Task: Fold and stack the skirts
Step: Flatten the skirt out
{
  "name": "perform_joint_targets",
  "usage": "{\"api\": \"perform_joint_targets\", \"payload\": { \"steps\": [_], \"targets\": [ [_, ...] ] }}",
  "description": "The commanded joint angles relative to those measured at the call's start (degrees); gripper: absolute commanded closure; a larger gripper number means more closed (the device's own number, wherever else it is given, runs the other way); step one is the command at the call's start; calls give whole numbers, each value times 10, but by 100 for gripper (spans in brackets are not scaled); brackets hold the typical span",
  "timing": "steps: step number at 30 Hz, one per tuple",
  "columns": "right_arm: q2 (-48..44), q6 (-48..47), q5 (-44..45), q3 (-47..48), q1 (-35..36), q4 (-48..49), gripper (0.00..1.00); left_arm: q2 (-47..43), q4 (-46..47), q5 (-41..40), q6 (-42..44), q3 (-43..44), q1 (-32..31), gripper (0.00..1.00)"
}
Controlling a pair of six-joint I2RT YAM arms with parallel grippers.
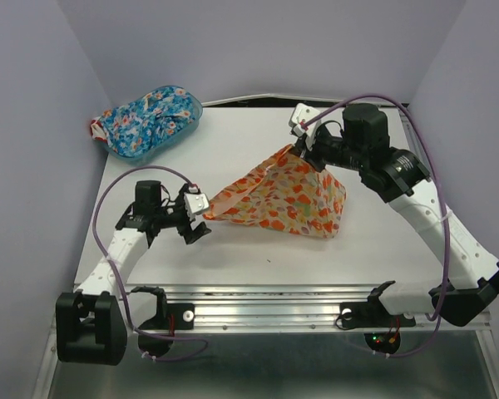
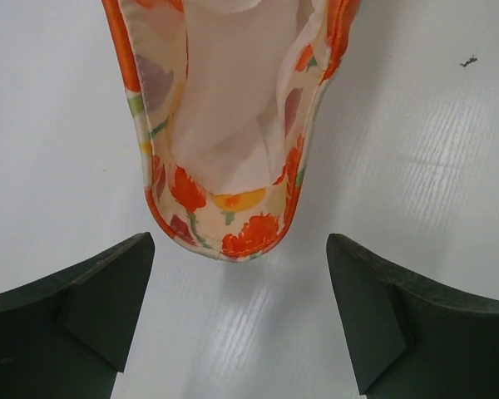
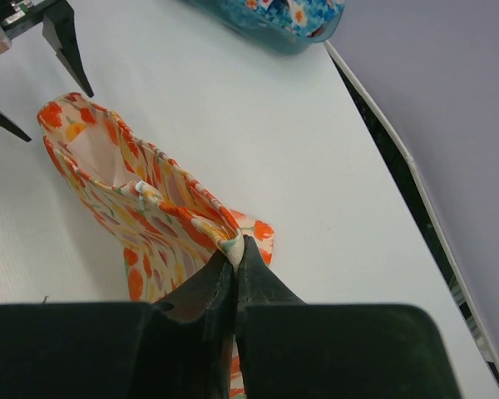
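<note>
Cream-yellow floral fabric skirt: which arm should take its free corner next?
Left. The left hand is open, lined up on the cream-yellow floral fabric skirt's loose corner without touching it. The right hand is shut on the opposite corner, so it is busy.

The flat white tabletop (image 1: 258,141) carries a cream-yellow floral fabric skirt (image 1: 287,199), held by the right end effector (image 1: 299,152), its loose corner near the open left end effector. A translucent blue plastic basket (image 1: 183,131) sits well beyond the left one.
</note>
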Motion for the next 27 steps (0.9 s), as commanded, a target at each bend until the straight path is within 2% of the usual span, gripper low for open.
{"api": "perform_joint_targets", "payload": {
  "steps": [1, 7, 10, 11, 14, 15, 16, 19, 20, 24, 27],
  "targets": [
    [-8, 4, 1, 42, 5, 22, 99, 23, 77, 32, -23, 16, -3, 2],
    [-13, 3, 11, 45, 5, 20, 99, 65, 160, 24, -83, 31, -18, 5],
    [-16, 9, 27, 46, 5, 26, 99, 72, 162, 52, -103, 43, -20, 22],
    [-17, 10, 33, 46, 5, 27, 99, 71, 160, 56, -107, 46, -20, 38],
    [-25, 14, 75, 39, 5, 47, 99, 53, 160, 43, -131, 52, -20, 64],
    [-28, 15, 111, 37, 5, 60, 99, 49, 155, 31, -135, 63, -19, 93],
    [-28, 15, 132, 37, 5, 67, 99, 44, 150, 12, -140, 72, -16, 100],
    [-35, 14, 223, 42, 5, 89, 99, 38, 102, -8, -158, 137, 18, 100],
    [-39, 13, 223, 41, 5, 95, 99, 39, 97, -17, -159, 137, 26, 100],
    [-65, 0, 259, 16, -13, 103, 99, 42, 108, -103, -226, 255, 66, 100],
    [-86, -6, 277, -22, -35, 105, 99, 55, 70, -169, -206, 361, 70, 100]
  ]
}}
